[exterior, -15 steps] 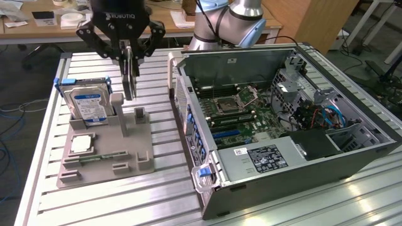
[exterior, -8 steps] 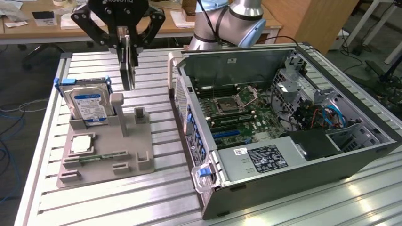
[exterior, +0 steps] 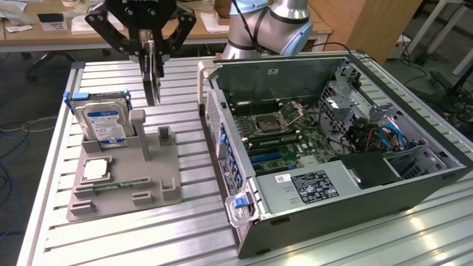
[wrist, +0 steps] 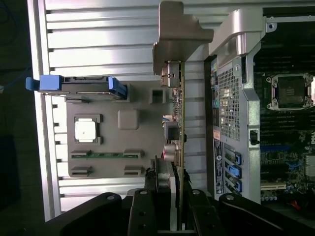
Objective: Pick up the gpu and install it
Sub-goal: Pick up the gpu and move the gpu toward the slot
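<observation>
The gpu (exterior: pixel 152 77) is a thin dark card hanging edge-down in the air, above the slatted table and behind the grey fixture (exterior: pixel 126 183). My gripper (exterior: pixel 150 49) is shut on the card's upper part, its black linkages spread to both sides. In the wrist view the gpu (wrist: pixel 180 123) runs edge-on away from my gripper (wrist: pixel 173 186), with its metal bracket (wrist: pixel 178 34) at the far end. The card hangs between the fixture and the open computer case (exterior: pixel 414 183), clear of both. The motherboard (exterior: pixel 284 136) with its blue slots (exterior: pixel 267 159) lies exposed inside the case.
On the fixture stand a silver hard drive (exterior: pixel 103 124) with a blue-white label, a small square chip (exterior: pixel 96 169) and a memory stick (exterior: pixel 111 187). The case's rear wall (exterior: pixel 221 127) faces the fixture. The arm's base (exterior: pixel 270 27) rises behind the case.
</observation>
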